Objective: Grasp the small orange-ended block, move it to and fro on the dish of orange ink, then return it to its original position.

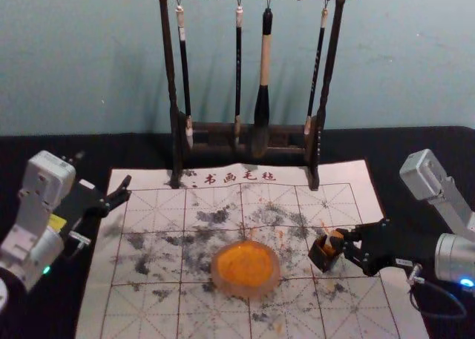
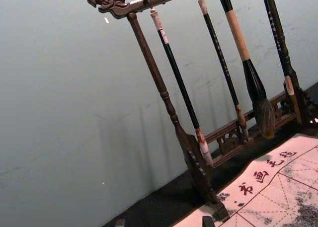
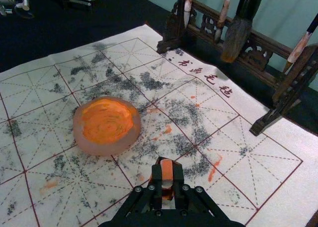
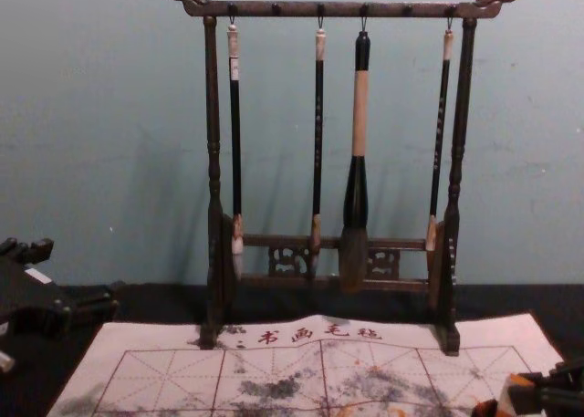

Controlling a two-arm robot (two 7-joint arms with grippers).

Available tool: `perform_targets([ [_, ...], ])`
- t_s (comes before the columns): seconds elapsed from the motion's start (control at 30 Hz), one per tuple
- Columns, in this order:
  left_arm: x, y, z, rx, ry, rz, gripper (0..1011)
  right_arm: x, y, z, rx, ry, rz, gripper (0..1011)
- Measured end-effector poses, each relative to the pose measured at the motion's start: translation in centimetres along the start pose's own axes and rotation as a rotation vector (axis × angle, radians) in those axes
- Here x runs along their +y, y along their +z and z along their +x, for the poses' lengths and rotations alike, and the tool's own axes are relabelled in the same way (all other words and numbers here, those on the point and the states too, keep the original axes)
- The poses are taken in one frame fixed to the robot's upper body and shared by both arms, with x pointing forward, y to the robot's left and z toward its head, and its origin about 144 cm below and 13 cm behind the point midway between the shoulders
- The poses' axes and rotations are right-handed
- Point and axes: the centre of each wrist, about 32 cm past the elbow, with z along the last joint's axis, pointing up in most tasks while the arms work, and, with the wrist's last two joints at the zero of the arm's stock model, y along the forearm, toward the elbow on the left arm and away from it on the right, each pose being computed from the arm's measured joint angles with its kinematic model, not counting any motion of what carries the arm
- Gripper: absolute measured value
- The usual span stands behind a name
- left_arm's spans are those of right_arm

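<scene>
Orange-ended block (image 3: 167,171) sits pinched between right gripper's (image 1: 341,242) jaws near dish (image 1: 246,290); left gripper (image 4: 80,276) spread beside mat (image 1: 152,205).

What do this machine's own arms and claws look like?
The left arm and right arm are silver-grey, with a green light and blue light respectively. The left gripper and right gripper are black with small white labels; a dark cable loops from the right.
</scene>
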Motion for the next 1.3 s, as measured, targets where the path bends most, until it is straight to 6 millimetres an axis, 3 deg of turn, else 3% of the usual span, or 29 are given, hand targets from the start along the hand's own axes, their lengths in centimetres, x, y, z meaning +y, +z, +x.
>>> perform_targets([
  [0.2,0.0,0.0,0.0,0.0,0.0,0.0,1002,-0.02,0.0,0.0,0.0,0.0,0.0,145],
  [0.3,0.0,0.0,0.0,0.0,0.0,0.0,1001,-0.03,0.0,0.0,-0.001,0.0,0.0,276],
  [0.57,0.0,0.0,0.0,0.0,0.0,0.0,1001,-0.03,-0.01,-0.02,0.0,0.0,0.0,476],
  [0.67,0.0,0.0,0.0,0.0,0.0,0.0,1001,-0.04,-0.01,-0.02,0.0,0.0,0.0,616],
  [0.9,0.0,0.0,0.0,0.0,0.0,0.0,1001,-0.03,-0.01,-0.02,0.0,0.0,0.001,792],
  [1.0,0.0,0.0,0.0,0.0,0.0,0.0,1001,-0.03,-0.01,-0.02,0.0,0.0,0.001,917],
  [1.17,0.0,0.0,0.0,0.0,0.0,0.0,1001,-0.03,-0.01,-0.02,0.0,0.001,0.001,1002],
  [1.3,0.0,0.0,0.0,0.0,0.0,0.0,1001,-0.1,0.16,-0.08,-0.008,-0.011,0.022,1003],
])
